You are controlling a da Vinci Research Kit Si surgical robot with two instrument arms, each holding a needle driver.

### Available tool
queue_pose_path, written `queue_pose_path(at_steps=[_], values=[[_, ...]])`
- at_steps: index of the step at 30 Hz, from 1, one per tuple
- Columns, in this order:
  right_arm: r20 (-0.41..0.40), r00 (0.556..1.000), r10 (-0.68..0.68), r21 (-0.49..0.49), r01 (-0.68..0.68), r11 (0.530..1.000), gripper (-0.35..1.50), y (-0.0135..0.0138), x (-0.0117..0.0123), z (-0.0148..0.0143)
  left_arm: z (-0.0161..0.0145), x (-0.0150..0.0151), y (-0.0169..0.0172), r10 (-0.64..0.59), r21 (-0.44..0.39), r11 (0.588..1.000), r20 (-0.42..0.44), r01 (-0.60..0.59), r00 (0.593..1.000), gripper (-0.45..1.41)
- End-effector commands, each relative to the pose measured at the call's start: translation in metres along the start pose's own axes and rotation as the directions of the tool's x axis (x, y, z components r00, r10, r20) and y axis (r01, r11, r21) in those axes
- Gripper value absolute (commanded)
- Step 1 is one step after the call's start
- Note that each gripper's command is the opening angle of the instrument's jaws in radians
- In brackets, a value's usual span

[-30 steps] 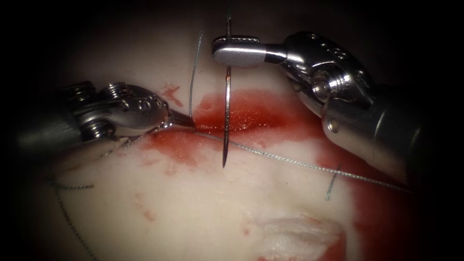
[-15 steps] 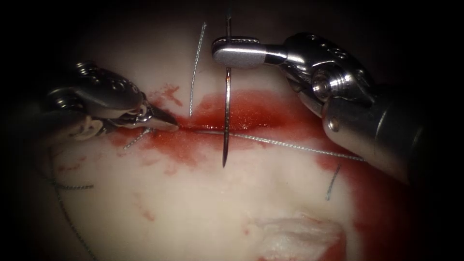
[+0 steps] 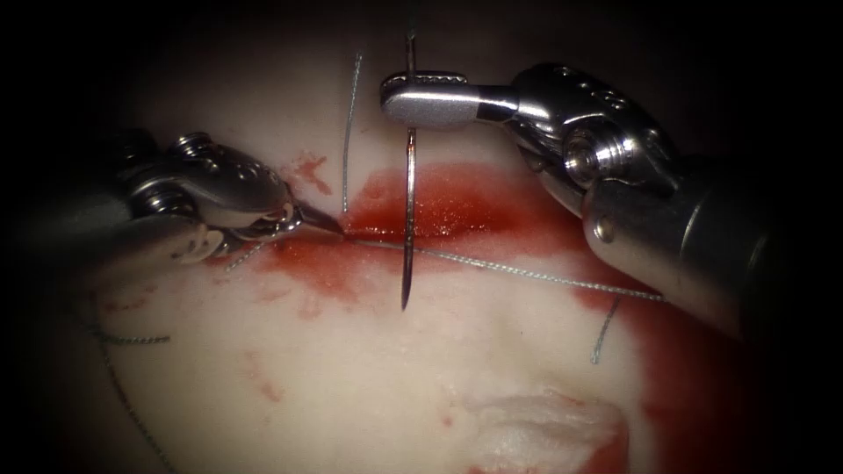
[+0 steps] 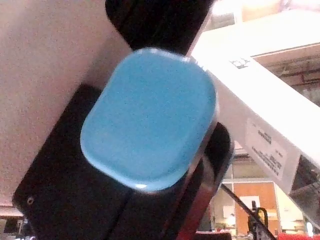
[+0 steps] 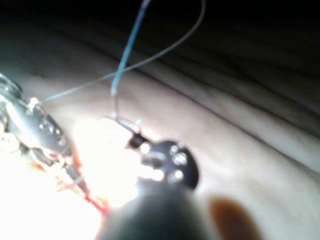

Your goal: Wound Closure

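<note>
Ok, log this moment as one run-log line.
left tool: shut on thread at cut | right tool: shut on needle near tail | needle: above tissue, not in it

A: Base surface?
B: The tissue (image 3: 369,369), pale, carrying everything here.
A: The cut (image 3: 413,230)?
B: Runs sideways across it, sitting in red fluid (image 3: 457,206).
A: Lying on it?
B: Thread (image 3: 527,276) trails from the cut toward the right. One cut end (image 3: 349,132) stands above the cut's left end, another (image 3: 604,329) below the cut to the right, more loose thread (image 3: 132,338) far left of the cut.
</note>
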State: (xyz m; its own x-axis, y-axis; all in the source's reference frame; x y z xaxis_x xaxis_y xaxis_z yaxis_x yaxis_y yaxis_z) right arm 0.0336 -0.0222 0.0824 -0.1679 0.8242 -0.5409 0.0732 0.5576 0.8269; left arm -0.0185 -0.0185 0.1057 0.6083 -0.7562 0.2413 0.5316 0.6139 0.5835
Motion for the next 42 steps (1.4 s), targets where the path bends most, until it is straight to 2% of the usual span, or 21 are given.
queue_pose_path(at_steps=[1,7,11,15,22,26,28,30,33,34,36,40,42], values=[[-0.003,1.0,-0.005,0.002,0.005,1.0,-0.35,0.0007,0.0008,0.0009,-0.0001,-0.0013,0.0003,0.007,-0.005,1.0,0.005,-0.007,1.0,-0.45],[0.0,1.0,-0.005,0.007,0.005,1.0,-0.35,0.0007,0.0008,0.0009,0.0001,-0.0014,0.0008,0.025,-0.003,1.0,-0.001,-0.025,1.0,-0.45],[0.003,1.0,-0.004,0.013,0.004,1.0,-0.35,0.0006,0.0007,0.001,0.0001,-0.0013,0.0009,0.073,-0.052,0.996,-0.032,-0.075,0.997,-0.45],[0.003,1.0,-0.004,0.013,0.004,1.0,-0.35,0.0006,0.0007,0.001,-0.0001,-0.0011,0.0007,0.083,-0.06,0.994,-0.051,-0.086,0.995,-0.45],[0.003,1.0,0.008,0.013,-0.008,1.0,-0.35,0.0006,0.0007,0.001,-0.0003,-0.0002,0.0,0.083,-0.002,0.997,-0.123,-0.083,0.989,-0.45],[0.003,1.0,0.013,0.012,-0.013,1.0,-0.35,0.0006,0.0007,0.001,0.0,0.0002,-0.0005,0.092,0.067,0.994,-0.146,-0.083,0.985,-0.45],[0.004,0.999,-0.041,0.014,0.041,0.999,-0.35,0.0008,0.0008,0.0012,0.0,0.0003,-0.0008,0.107,0.088,0.992,-0.154,-0.094,0.982,-0.45],[0.022,0.983,-0.183,0.066,0.181,0.981,-0.35,0.001,0.0009,0.0015,0.0,0.0003,-0.001,0.096,0.097,0.992,-0.162,-0.081,0.982,-0.45],[0.018,0.911,-0.412,0.153,0.405,0.901,-0.35,0.0014,0.0009,0.0022,0.0001,0.0001,-0.0013,0.088,0.121,0.99,-0.147,-0.071,0.985,-0.45],[0.013,0.894,-0.448,0.162,0.44,0.883,-0.35,0.0014,0.0008,0.0025,0.0002,0.0001,-0.0012,0.09,0.127,0.989,-0.145,-0.072,0.985,-0.45],[0.008,0.883,-0.469,0.182,0.46,0.869,-0.35,0.0015,0.0008,0.0031,0.0005,-0.0002,-0.0011,0.101,0.095,0.991,-0.135,-0.089,0.986,-0.45],[-0.01,0.89,-0.457,0.186,0.45,0.873,-0.35,0.001,0.0009,0.0037,0.0009,-0.0008,-0.0006,0.103,0.041,0.994,-0.117,-0.099,0.988,-0.45],[-0.01,0.891,-0.455,0.184,0.449,0.875,-0.35,0.0008,0.0009,0.0039,0.001,-0.001,-0.0003,0.143,0.013,0.99,-0.107,-0.142,0.984,-0.45]])
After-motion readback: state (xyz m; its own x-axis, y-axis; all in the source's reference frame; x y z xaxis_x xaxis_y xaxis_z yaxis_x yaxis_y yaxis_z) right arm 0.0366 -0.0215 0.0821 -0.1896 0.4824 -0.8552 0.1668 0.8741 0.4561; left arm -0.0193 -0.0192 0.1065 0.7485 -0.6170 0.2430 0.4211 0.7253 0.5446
